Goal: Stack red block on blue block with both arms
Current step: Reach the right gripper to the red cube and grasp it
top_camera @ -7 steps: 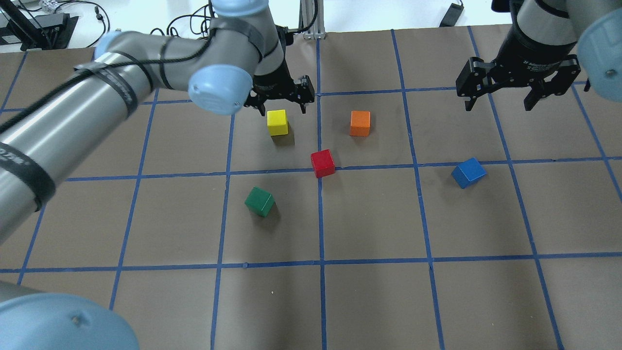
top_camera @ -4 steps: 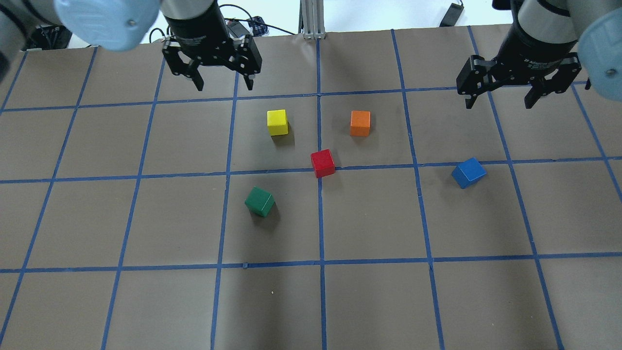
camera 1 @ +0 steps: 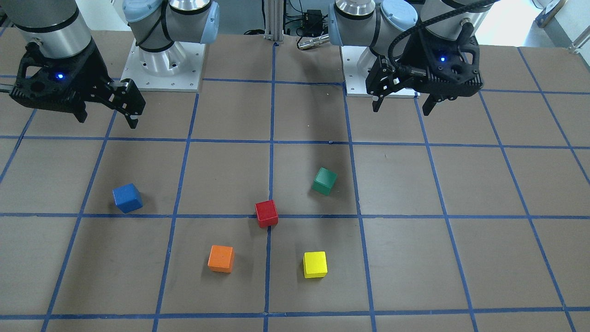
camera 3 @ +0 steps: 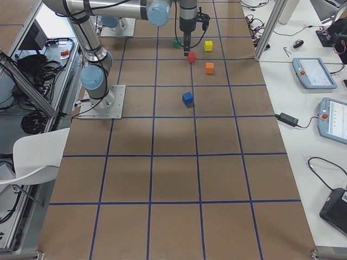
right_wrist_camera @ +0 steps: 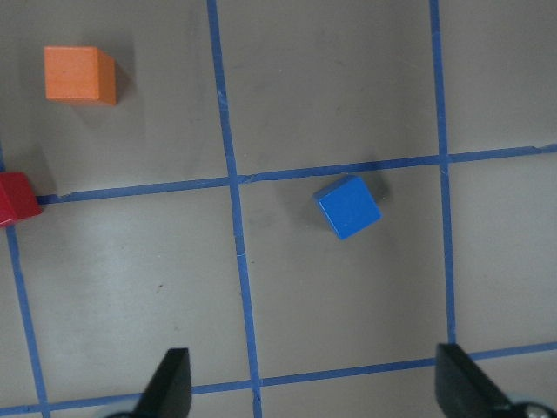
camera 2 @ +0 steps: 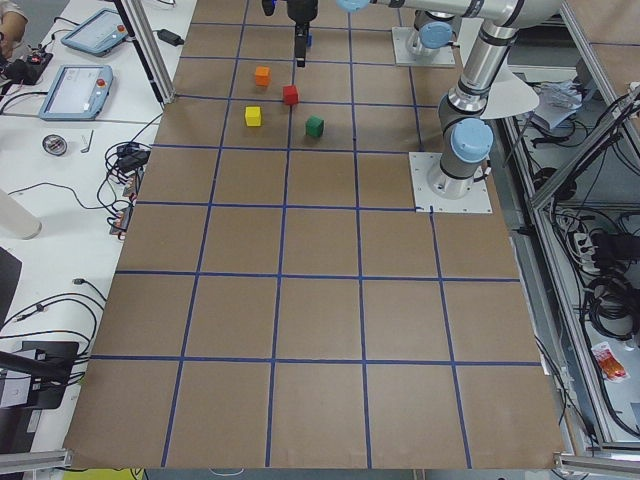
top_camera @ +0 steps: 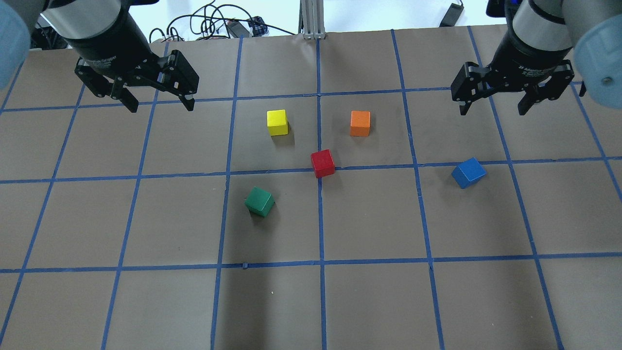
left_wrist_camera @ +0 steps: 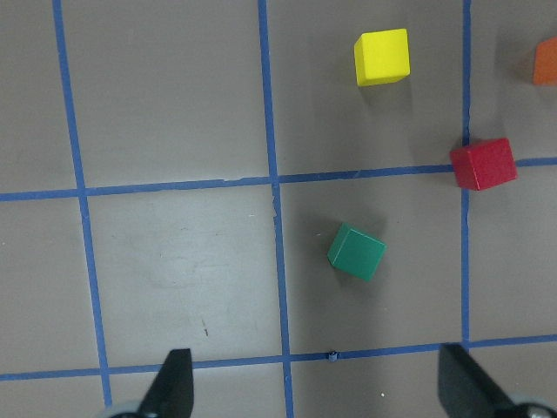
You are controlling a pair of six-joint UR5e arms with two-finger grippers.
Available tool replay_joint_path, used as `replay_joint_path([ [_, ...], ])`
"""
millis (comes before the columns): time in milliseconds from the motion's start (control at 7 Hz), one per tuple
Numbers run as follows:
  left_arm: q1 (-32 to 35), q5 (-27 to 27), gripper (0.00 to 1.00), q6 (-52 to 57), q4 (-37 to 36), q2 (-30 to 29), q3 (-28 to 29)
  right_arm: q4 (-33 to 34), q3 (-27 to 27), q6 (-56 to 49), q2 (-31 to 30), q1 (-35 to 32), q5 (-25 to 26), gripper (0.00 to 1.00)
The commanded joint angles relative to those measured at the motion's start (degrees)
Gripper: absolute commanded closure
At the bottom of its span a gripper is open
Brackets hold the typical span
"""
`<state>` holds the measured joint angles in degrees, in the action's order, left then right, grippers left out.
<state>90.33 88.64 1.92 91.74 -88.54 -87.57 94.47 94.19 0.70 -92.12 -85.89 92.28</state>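
The red block (top_camera: pixel 322 163) sits on a blue tape line near the table's middle, also in the front view (camera 1: pixel 266 213) and the left wrist view (left_wrist_camera: pixel 483 164). The blue block (top_camera: pixel 468 172) lies to its right, turned askew, under the right wrist camera (right_wrist_camera: pixel 348 207). My left gripper (top_camera: pixel 161 108) hangs open and empty above the far left of the table, well left of the red block. My right gripper (top_camera: pixel 491 113) hangs open and empty above the table, beyond the blue block. Both also show in the front view, the left gripper (camera 1: pixel 400 110) and the right gripper (camera 1: pixel 108 122).
A yellow cube (top_camera: pixel 277 122) and an orange cube (top_camera: pixel 360 123) stand just beyond the red block. A green cube (top_camera: pixel 259 201) lies nearer me, to the red block's left. The brown table carries a blue tape grid (top_camera: pixel 320 262). Cables and a metal post (top_camera: pixel 311 19) are at the far edge.
My left arm has swung away from above the yellow cube to the far left of the table, its gripper still open. The right gripper has barely shifted. No block has moved.
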Motion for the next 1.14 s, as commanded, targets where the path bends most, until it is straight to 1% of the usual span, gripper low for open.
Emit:
replay_joint_path([
  [0, -0.2, 0.0, 0.0, 0.1, -8.7, 2.9, -6.6, 0.3, 2.0, -1.1, 1.4, -4.3, -2.9, 0.0],
  [143, -0.3, 0.1, 0.0, -0.3, -9.7, 2.9, -6.1, 3.9, 2.7, -1.8, 4.5, -7.8, -2.4, 0.0],
  [286, -0.9, 0.0, 0.0, -0.2, -10.1, 2.9, -6.1, 9.0, 2.5, -1.5, 8.3, -9.5, -2.9, 0.0],
  [429, -0.9, 0.0, 0.0, -0.2, -11.9, 2.3, -5.7, 12.6, 2.5, -1.0, 10.4, -11.7, -2.9, 0.0],
  [571, -0.9, 0.0, 0.0, 0.2, -13.1, 1.5, -4.5, 18.1, 2.3, -0.5, 14.0, -14.5, -2.9, 0.0],
  [714, -1.1, 0.0, 0.0, 0.3, -12.4, 0.9, -2.3, 23.7, 2.3, -0.4, 17.9, -17.4, -2.5, 0.0],
  [1000, -1.4, 0.0, 0.0, 0.2, -11.7, -2.2, 2.3, 29.2, 2.2, 3.6, 23.5, -20.4, -3.1, 0.0],
])
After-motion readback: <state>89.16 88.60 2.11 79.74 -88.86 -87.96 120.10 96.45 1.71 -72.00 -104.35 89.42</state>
